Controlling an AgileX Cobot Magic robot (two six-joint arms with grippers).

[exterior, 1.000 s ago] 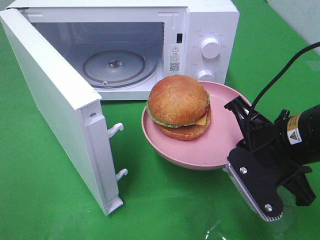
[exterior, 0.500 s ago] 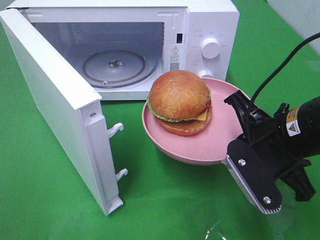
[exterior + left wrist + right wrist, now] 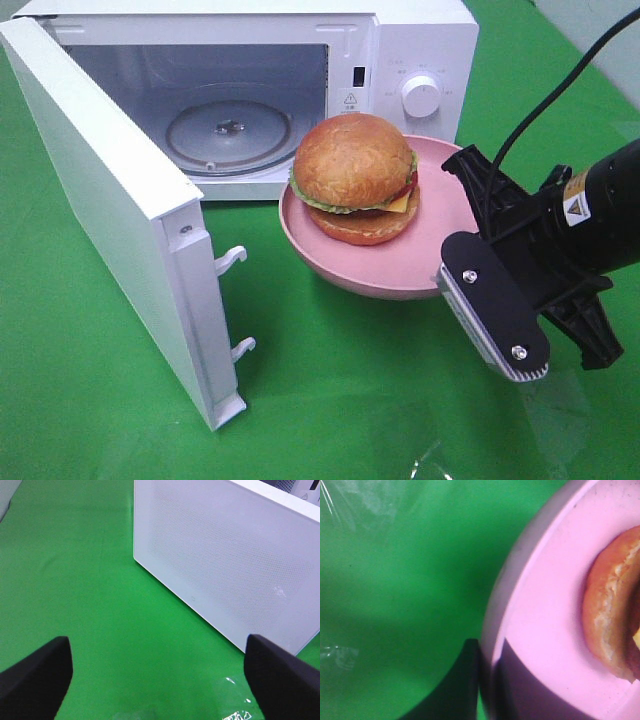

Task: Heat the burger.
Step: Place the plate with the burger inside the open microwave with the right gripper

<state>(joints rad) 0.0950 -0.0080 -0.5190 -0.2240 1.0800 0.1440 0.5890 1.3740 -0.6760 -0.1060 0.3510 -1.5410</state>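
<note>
While the left tool [image 3: 160, 675] hangs open beside the swung-out door [image 3: 110, 220] of the microwave [image 3: 420, 40], the burger [image 3: 353, 175] sits on the pink plate [image 3: 445, 215] just outside it. The right tool [image 3: 455, 275] is clamped on the plate's rim at four o'clock. This looks like the loading step: next, carry the plate toward ten o'clock onto the glass turntable [image 3: 228, 132], keeping it level.

Pink plate [image 3: 350, 276] nr open microwave [image 3: 345, 40]

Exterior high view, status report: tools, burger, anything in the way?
Left tool open, empty, by white microwave door. Right tool shut on round pink plate's rim. Golden-brown layered burger on that plate, outside the open microwave. Nothing in the way.
</note>
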